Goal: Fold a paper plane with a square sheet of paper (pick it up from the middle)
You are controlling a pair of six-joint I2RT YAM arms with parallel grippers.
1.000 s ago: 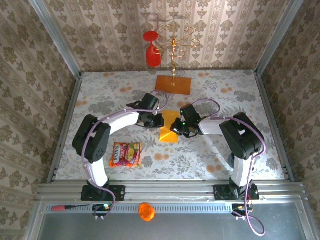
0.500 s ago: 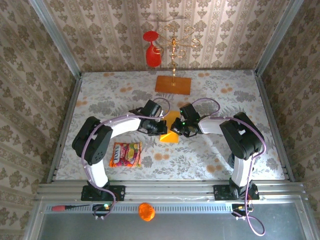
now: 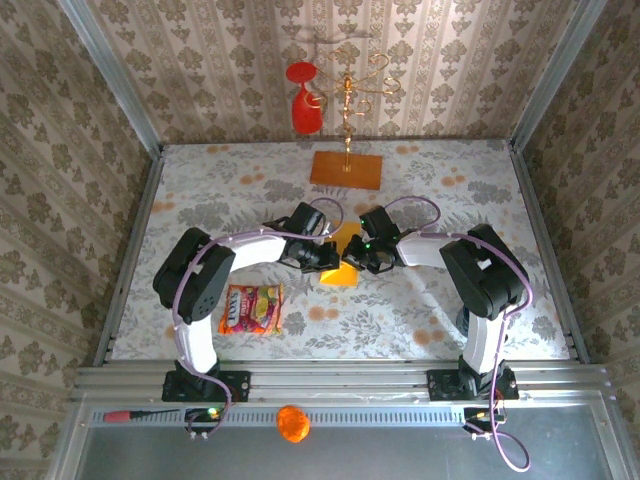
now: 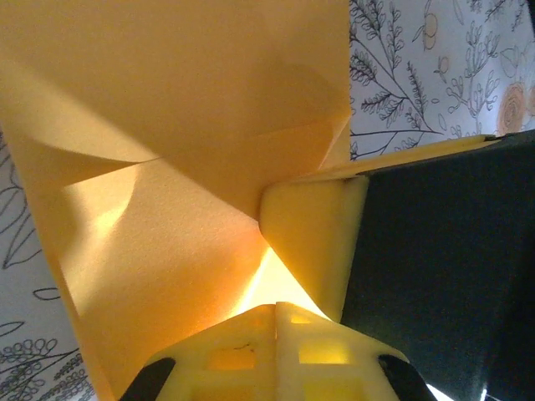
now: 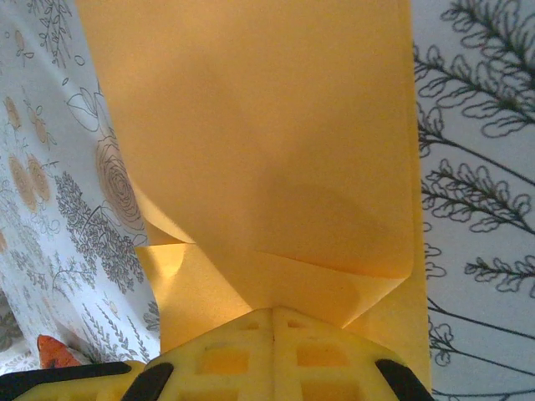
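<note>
Two small things lie nearest, on the rail in front of the snack packet (image 3: 251, 308): a red-handled tool (image 3: 140, 413) off to its left and an orange lump (image 3: 292, 424) just to its right. The packet's print is too small to read. Beyond the packet and to its right lies the square sheet of paper (image 3: 340, 274) (image 4: 167, 125) (image 5: 267, 125), partly folded, with corner flaps turned in; its long axis runs away from the arm bases, one end toward the far wall. The left gripper (image 3: 328, 258) (image 4: 276, 307) was already at the sheet's left edge a second ago; it has since moved down and in to the folds near the sheet's middle and closed there. The right gripper (image 3: 353, 258) (image 5: 274, 311) stays where it was, pinching the sheet from the other side, so the two nearly touch. Well beyond the packet stands a brownish-orange board (image 3: 347, 169) with a gold stand (image 3: 349, 95) and a hanging red glass (image 3: 303, 98).
</note>
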